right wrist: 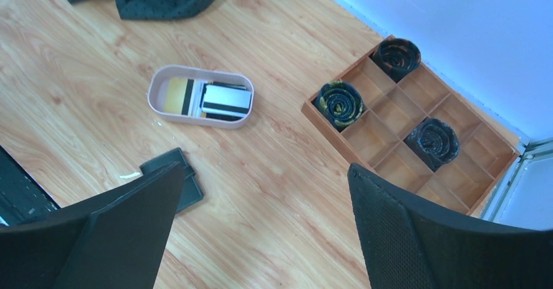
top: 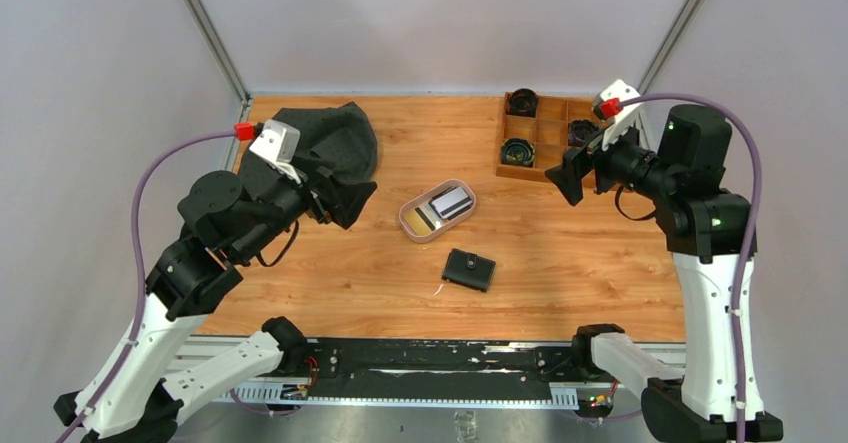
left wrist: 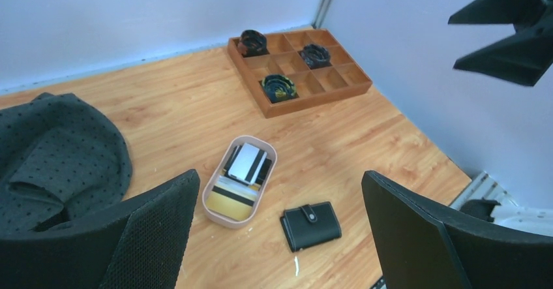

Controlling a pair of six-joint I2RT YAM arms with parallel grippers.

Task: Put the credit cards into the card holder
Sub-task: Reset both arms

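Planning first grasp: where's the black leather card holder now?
Top view: the small black leather card holder lies closed near the middle, on the near side and slightly right of the pinkish oval plastic tray.

The left arm (top: 200, 253) and right arm (top: 705, 223) had white lower shells and black joints. Purple cables (top: 137, 213) led to red plugs (top: 243, 131) beside the black left gripper (top: 355, 203) and right gripper (top: 578, 168).

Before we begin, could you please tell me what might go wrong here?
The gold, black and silver plastic credit cards overlap in the pinkish oval plastic tray, so two may come up together. The black leather card holder lies shut; opening it may push it away.
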